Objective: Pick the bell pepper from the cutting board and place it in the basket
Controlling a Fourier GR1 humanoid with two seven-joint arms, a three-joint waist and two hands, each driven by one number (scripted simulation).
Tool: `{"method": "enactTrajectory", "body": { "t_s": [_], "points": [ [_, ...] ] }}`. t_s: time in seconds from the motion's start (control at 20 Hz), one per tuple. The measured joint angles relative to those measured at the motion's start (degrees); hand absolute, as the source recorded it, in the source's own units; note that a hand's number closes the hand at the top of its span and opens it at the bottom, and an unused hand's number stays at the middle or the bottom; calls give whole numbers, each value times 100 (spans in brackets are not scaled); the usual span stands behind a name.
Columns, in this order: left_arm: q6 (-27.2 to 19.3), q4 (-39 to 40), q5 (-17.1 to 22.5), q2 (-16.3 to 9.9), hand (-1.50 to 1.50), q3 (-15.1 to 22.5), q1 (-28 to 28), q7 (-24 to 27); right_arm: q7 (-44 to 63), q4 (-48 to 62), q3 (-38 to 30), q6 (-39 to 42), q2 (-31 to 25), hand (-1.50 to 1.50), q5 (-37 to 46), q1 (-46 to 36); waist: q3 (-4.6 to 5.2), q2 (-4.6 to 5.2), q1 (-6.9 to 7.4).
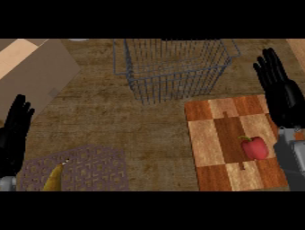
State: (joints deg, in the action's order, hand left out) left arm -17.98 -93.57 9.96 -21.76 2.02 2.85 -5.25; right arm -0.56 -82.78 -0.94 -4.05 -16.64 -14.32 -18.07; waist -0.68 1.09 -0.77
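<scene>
Head view showed the red bell pepper (254,148) on the cutting board (215,134), basket (175,67) farther left; right hand (284,96) and left hand (9,139) both hovered with fingers straight.

Bell pepper (254,148): red, lying on the checkered cutting board (215,134).
Basket (172,67): wire, beyond the board.
Right hand (284,96): open, over the board's far right corner.
</scene>
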Motion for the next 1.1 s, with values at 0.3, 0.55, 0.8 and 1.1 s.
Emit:
{"method": "enactTrajectory", "body": {
  "t_s": [0.3, 0.55, 0.8, 1.1],
  "points": [
    [58, -247, -1, 275, 0, 113, -76, 351, -809, -1108, -55, 347, -513, 150, 353, 1111, 55, -139, -141],
    [152, -338, 102, 584, 0, 378, -169, 459, -1728, -1881, 1048, 303, -620, -150, 1856, 1875, 74, -173, -170],
    [158, -421, 83, 739, 0, 540, -176, 476, -1757, -2123, 1662, -1272, 97, -150, 3479, 2765, 77, -165, -140],
    [102, -462, 26, 798, 0, 569, -55, 543, -517, -2823, 1178, -2362, 22, -150, 5210, 3546, 114, -181, -268]
  ]
}}
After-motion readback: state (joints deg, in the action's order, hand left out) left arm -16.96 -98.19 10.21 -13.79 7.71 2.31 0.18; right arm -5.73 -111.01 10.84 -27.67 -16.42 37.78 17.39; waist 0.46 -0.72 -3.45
